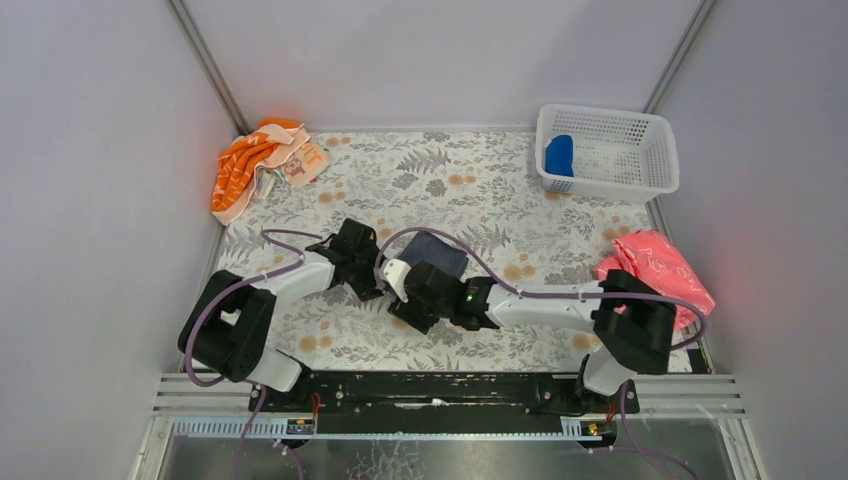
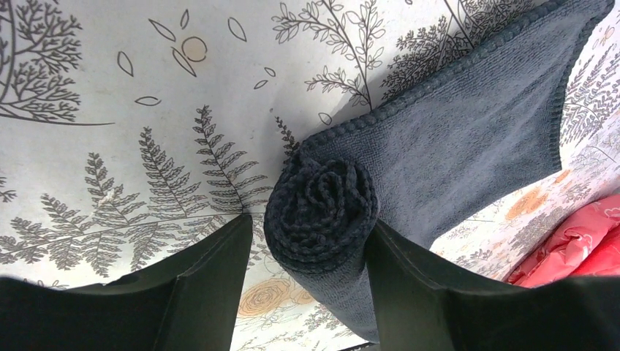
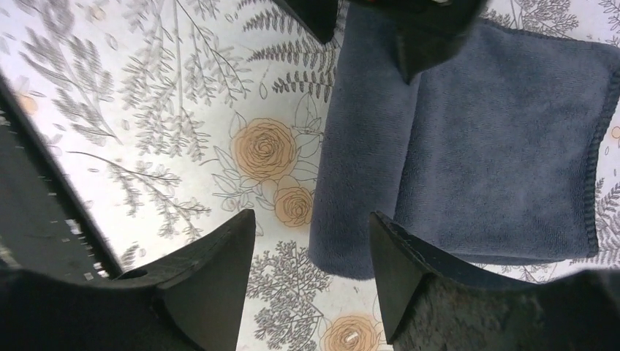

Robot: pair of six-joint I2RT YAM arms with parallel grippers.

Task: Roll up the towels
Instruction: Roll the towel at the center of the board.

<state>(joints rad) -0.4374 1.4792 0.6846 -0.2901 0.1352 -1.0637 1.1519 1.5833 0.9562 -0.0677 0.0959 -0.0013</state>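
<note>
The dark slate-grey towel [image 1: 443,251] lies mid-table, partly rolled. Its rolled edge [image 3: 358,175] runs beside the flat part [image 3: 504,146]. My left gripper [image 1: 368,275] is part open around the roll's spiral end [image 2: 322,212]. Its right finger [image 2: 409,285] presses into the roll and its left finger [image 2: 219,270] sits at the roll's edge. My right gripper [image 3: 311,216] stands open just short of the roll's other end, holding nothing. The bright blue towel [image 1: 559,155] lies in the white basket [image 1: 610,112].
An orange-and-white cloth [image 1: 255,165] is heaped at the table's back left corner. A pink cloth [image 1: 660,265] lies at the right edge by my right arm. The basket stands at the back right. Grey walls enclose the flowered tablecloth [image 1: 480,185].
</note>
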